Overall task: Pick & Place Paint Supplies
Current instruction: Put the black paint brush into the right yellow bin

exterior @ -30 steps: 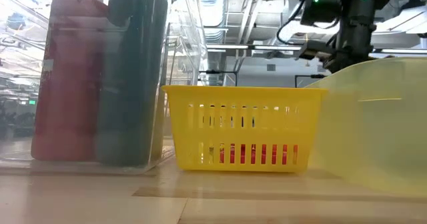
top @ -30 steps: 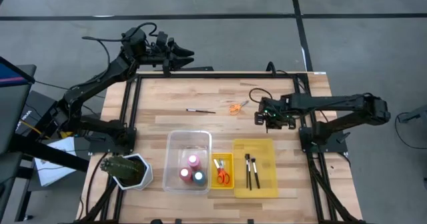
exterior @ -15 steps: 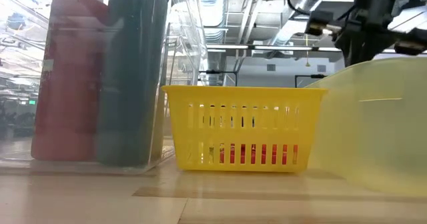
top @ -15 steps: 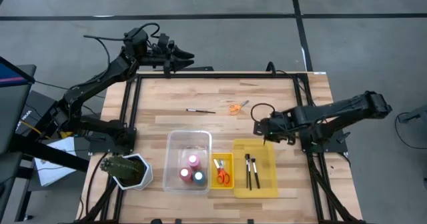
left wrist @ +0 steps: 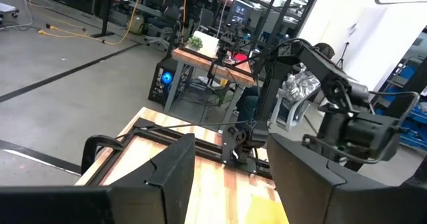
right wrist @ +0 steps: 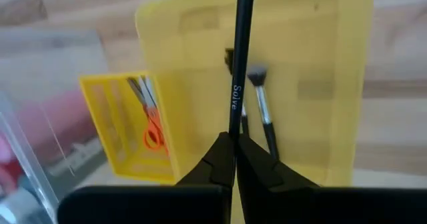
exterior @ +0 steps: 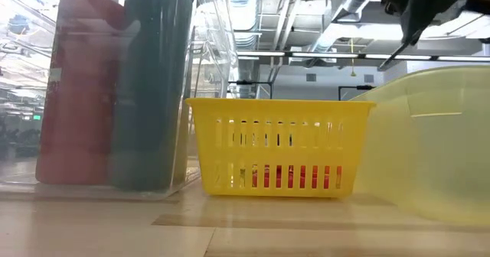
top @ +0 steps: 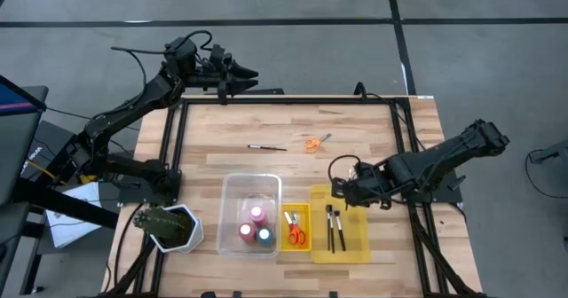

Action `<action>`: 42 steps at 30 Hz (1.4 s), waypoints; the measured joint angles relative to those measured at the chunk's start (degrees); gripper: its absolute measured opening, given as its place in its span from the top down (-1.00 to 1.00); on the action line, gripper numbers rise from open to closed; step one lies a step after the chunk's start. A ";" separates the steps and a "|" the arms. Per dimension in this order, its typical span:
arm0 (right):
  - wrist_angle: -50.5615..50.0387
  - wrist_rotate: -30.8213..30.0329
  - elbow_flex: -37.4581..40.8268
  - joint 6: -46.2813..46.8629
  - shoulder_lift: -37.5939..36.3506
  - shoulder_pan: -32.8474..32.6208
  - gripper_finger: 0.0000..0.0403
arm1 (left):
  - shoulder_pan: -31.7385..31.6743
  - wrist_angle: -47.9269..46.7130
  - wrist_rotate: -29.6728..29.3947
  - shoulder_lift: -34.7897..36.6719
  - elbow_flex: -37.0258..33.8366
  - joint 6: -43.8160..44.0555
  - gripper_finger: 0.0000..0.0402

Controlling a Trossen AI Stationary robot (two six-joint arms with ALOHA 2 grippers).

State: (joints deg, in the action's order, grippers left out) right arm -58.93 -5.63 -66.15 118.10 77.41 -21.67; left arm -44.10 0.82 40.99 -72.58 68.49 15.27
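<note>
My right gripper [top: 341,189] hangs over the far end of the yellow bin [top: 352,241], shut on a thin black paintbrush [right wrist: 238,64]. Two more brushes [top: 335,227] lie in that bin. A loose brush [top: 266,147] and orange scissors [top: 312,143] lie on the table's far middle. Pink [top: 257,215], red [top: 246,231] and blue [top: 264,236] paint bottles stand in the clear bin [top: 250,190]. Orange scissors [top: 295,231] lie in the small yellow basket [top: 296,211]. My left gripper [top: 250,74] waits open above the far edge. My right gripper pinches the paintbrush's black handle [right wrist: 233,127] between its two fingertips. The fingers point steeply down from above. The handle runs on past the fingertips, roughly in line with them, over the yellow bin and clear of it. Its free end lies outside the wrist view.
A green plant in a white pot [top: 169,227] stands at the near left corner. A dark frame [top: 293,101] borders the far edge and both sides of the table. Bare wood [top: 222,147] spreads across the far half of the table.
My right gripper has swung from beside the orange scissors at the table's far middle toward the near edge and has risen, and it now hangs over the yellow bin's far end. The brush has travelled with it, clear of the table.
</note>
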 joint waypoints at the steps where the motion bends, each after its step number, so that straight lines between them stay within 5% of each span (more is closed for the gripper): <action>1: -0.59 0.04 -0.64 0.02 0.36 -0.74 1.00 | 0.00 0.00 0.00 0.00 0.00 0.05 0.10; 13: 1.27 0.28 -1.29 3.53 0.56 -12.53 1.00 | 1.75 2.23 -0.04 0.00 0.00 10.45 0.10; 25: 2.91 -9.20 -1.29 11.58 0.63 -25.50 1.00 | 14.74 10.85 -1.48 0.22 0.00 9.30 0.10; 42: 16.56 -9.87 -1.41 17.02 10.85 -26.05 1.00 | 19.61 13.40 -4.02 0.22 0.00 7.27 0.10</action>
State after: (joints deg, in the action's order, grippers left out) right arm -42.37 -15.50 -67.56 135.13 88.27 -47.72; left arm -24.49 14.22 36.97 -72.36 68.49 22.55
